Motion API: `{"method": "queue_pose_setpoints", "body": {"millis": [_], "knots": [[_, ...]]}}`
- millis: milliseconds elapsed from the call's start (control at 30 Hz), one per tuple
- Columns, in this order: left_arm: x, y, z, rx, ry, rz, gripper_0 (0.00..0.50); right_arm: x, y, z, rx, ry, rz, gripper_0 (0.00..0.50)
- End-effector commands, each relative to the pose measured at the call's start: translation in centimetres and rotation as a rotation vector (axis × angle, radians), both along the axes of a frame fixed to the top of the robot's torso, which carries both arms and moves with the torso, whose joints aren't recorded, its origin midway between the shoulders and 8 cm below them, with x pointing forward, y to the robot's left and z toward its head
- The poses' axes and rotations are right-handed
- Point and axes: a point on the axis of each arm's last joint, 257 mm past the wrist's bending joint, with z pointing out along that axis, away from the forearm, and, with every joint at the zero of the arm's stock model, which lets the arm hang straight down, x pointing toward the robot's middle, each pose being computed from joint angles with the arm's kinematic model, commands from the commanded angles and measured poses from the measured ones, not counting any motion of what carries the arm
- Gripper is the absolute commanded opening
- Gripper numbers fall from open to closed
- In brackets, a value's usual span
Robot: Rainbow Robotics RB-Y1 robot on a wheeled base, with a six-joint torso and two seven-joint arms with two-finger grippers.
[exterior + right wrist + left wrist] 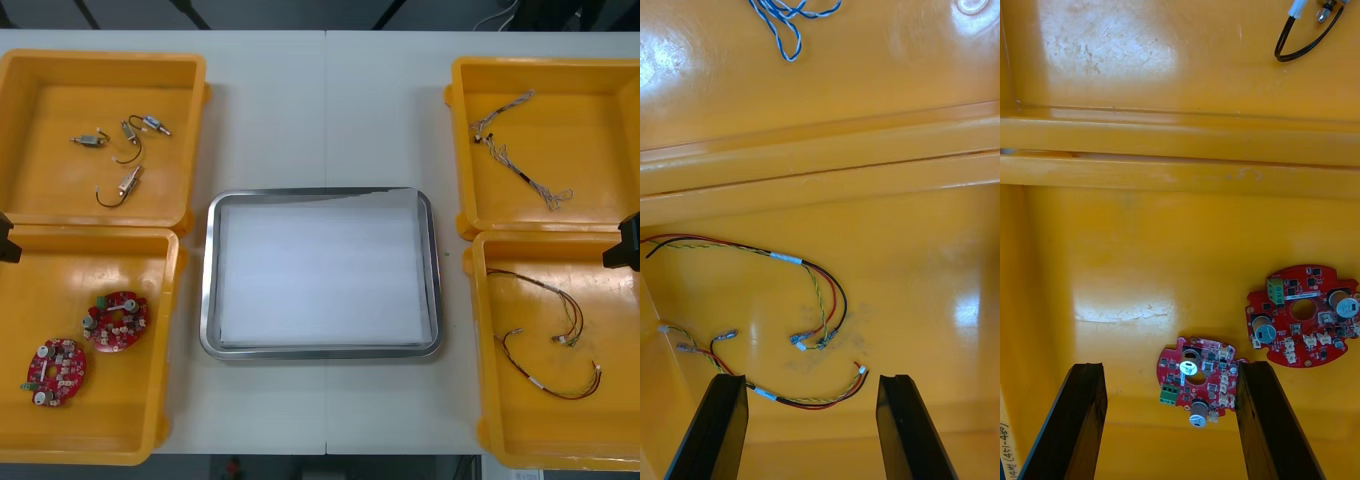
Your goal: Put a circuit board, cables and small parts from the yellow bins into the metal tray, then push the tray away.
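The metal tray (209, 280), white inside, lies at the table's middle with nothing in it. Two round red circuit boards (117, 320) (57, 372) rest in the near left yellow bin (165, 330). My left gripper (1171, 367) hangs open above that bin, one circuit board (1197, 379) showing between its fingers and the other (1304, 315) off to one side. Red and yellow cables (545, 340) lie in the near right yellow bin (478, 340). My right gripper (811, 382) is open over these cables (816, 300), holding nothing.
The far left bin (100, 58) holds small metal parts (125, 150) with black leads. In the far right bin (540, 65) lies a twisted blue and white cable (520, 160). Black arm parts show at the left edge (6, 242) and right edge (625, 243).
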Motion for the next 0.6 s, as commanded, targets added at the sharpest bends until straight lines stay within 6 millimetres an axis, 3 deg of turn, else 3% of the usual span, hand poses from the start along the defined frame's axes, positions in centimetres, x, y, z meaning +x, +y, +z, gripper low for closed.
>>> {"method": "queue_pose_setpoints", "body": {"millis": [33, 400, 433, 600], "knots": [[-0.4, -0.3, -0.8, -0.008, 0.016, -0.016, 0.5, 0.1, -0.1, 0.8, -0.017, -0.034, 0.031, 0.5], [-0.4, -0.3, -0.8, -0.008, 0.016, -0.016, 0.5, 0.1, -0.1, 0.8, -0.017, -0.034, 0.031, 0.5], [-0.4, -0.3, -0.8, -0.008, 0.016, -0.016, 0.5, -1.2, 0.0, -1.4, -0.012, 0.029, 0.032, 0.5], [-0.4, -0.3, -0.8, -0.008, 0.016, -0.016, 0.5, -1.3, -0.1, -1.1, -0.028, 0.032, 0.066, 0.5]]}}
